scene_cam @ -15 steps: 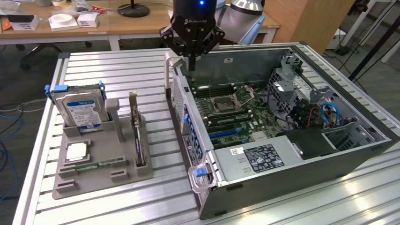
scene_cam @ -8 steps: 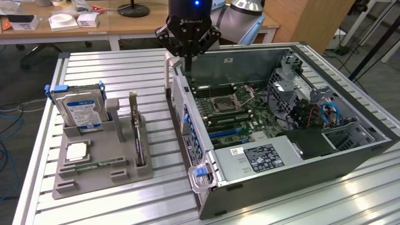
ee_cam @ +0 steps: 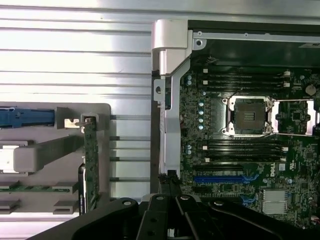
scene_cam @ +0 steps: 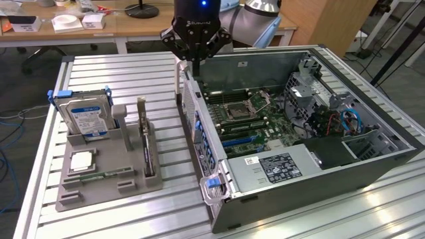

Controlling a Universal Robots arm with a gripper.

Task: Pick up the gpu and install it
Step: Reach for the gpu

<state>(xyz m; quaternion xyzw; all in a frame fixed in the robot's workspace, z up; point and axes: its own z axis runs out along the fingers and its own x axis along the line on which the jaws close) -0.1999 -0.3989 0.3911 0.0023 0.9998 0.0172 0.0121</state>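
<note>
Slatted metal table (scene_cam: 99,69) carries everything. From the exterior view's left you have a grey holder (scene_cam: 106,191) with a hard drive (scene_cam: 85,117), its blue-and-white label too small to read. Next comes the gpu (scene_cam: 143,137) (ee_cam: 91,160), standing on edge in its slot. Your claw (scene_cam: 188,69) hangs closed and empty above the holder-side wall of the open computer case (scene_cam: 345,164). The case's black sticker (scene_cam: 280,168) is unreadable.

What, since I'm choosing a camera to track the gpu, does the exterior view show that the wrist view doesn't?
Exterior view: the label on the hard drive, the blue cables and the labelled power supply inside the case. Wrist view: the gpu edge-on from above. Both: the gpu standing in the grey holder, the processor socket, and the shut gripper above the case wall.
</note>
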